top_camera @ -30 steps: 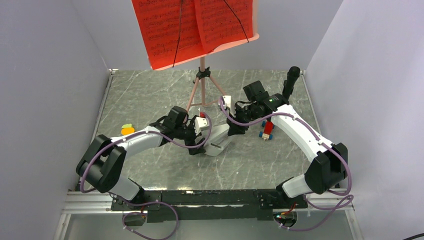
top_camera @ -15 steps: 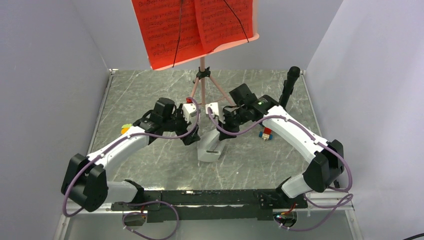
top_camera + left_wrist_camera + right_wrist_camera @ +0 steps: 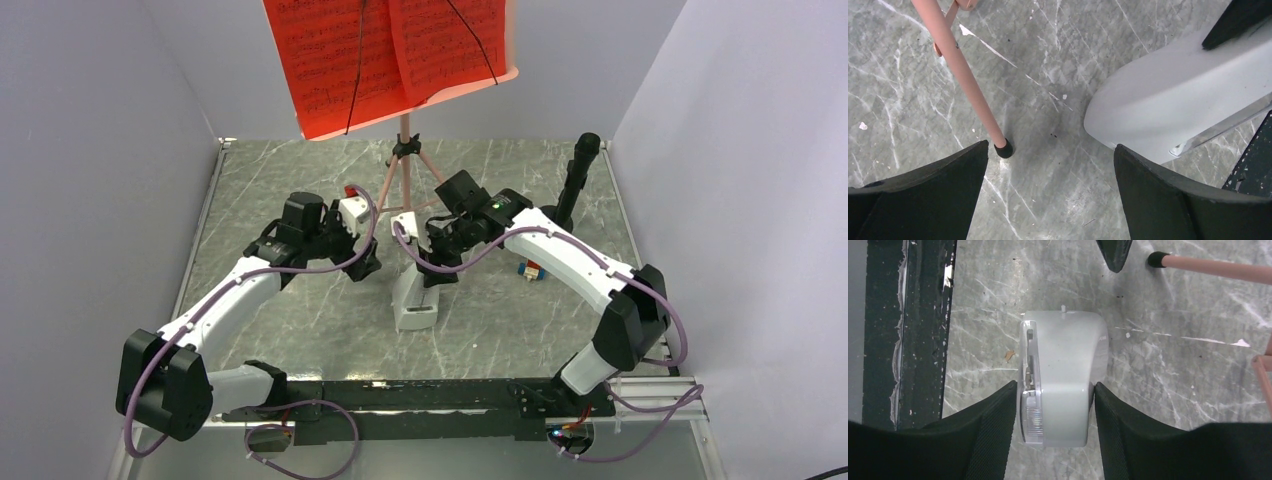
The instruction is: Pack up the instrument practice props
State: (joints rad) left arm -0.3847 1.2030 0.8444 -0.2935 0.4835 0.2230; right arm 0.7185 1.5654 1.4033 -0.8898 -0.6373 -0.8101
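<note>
Whether the right pincer (image 3: 1054, 386) clamps the metronome (image 3: 1063, 355) lying between its fingers, I cannot tell.

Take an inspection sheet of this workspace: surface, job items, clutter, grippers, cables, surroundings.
Surface: grey marbled table, with a few pale specks.
Job's things: pink music stand upright at the back, red sheet music on its desk; white metronome on the table in front of the stand.
Clutter: small toy blocks beside the right arm, partly hidden.
Grippers: left gripper open and empty, by a stand leg's foot; right gripper straddles the metronome, grip unclear.
Cables: purple cables loop along both arms; no snag seen.
Surroundings: pale walls on three sides; black post at the far right.
</note>
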